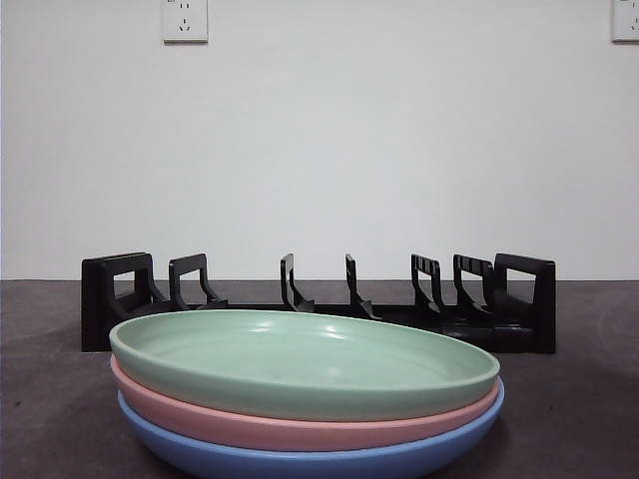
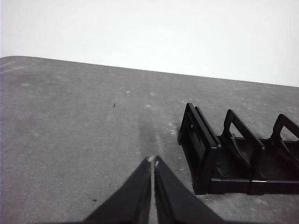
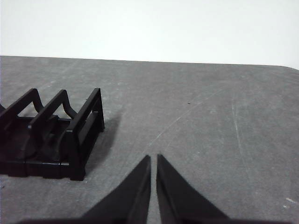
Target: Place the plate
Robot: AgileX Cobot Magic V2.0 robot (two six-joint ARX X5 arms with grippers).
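— Where are the plates?

— Stacked at the near edge of the grey desk (image 1: 40, 329): a green plate (image 1: 300, 361) on top, a pink plate (image 1: 300, 427) under it, a blue plate (image 1: 300, 461) at the bottom. Just beyond them stands a black rack (image 1: 319, 304) with upright dividers, its slots holding nothing.

— And the arms?

— The left pincer (image 2: 153, 162) has its jaws pressed together over bare desk, near the rack's left end. The right pincer (image 3: 153, 158) has its jaws all but touching — it grips nothing, near the rack's right end.
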